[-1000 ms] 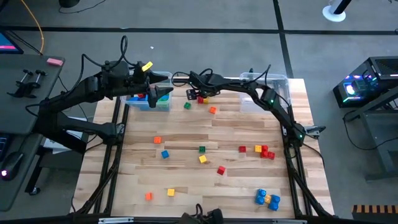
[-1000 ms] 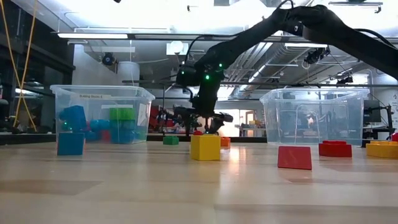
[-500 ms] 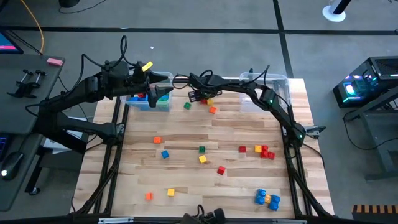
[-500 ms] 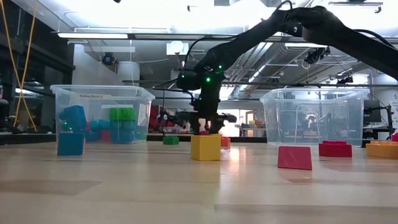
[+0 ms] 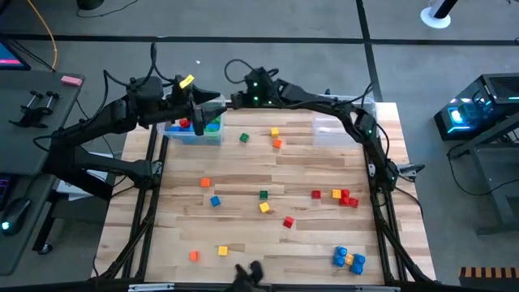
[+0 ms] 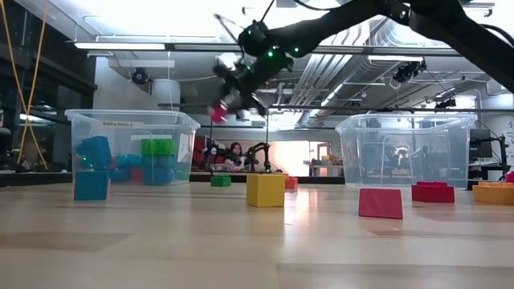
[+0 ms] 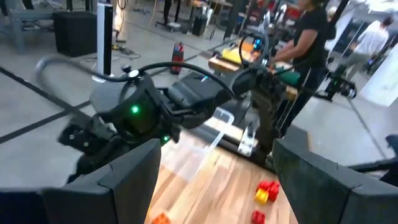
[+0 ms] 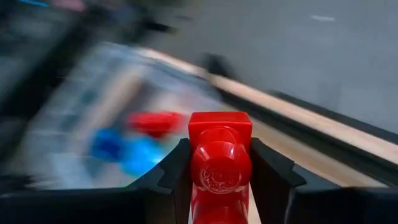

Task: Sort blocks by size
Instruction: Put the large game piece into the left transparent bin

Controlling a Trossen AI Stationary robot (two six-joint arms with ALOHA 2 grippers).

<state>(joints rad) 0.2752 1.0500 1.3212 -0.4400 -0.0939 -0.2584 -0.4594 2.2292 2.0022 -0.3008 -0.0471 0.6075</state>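
A small red block (image 8: 219, 155) hangs high above the table's far side, with my right gripper (image 6: 220, 104) shut on it, close to the left clear bin (image 5: 191, 132). That bin holds blue, red and green blocks. My left gripper (image 5: 204, 105) hovers open over the same bin's far edge, with nothing between its fingers (image 7: 124, 180). Several small blocks lie flat on the table, among them a yellow one (image 5: 275, 131), an orange one (image 5: 278, 143) and a green one (image 5: 244, 138). My right gripper pinches the red block by its two opposite sides (image 8: 195, 155) between the two fingers. A round stud of the block faces the wrist camera. The fingers slant down toward the table's left. The block is lifted clear, well above the table (image 6: 218, 112).
A second clear bin (image 5: 340, 130) stands at the far right. Loose blocks are scattered over the middle and near parts of the table, with a blue and yellow cluster (image 5: 349, 259) at the near right. Both arms are close together over the left bin. People stand in the room behind.
My right gripper has taken hold of the red block that lay beside the yellow one at the far middle. It has risen with it and swung toward the left bin. The block is now lifted clear; the yellow one stays on the table.
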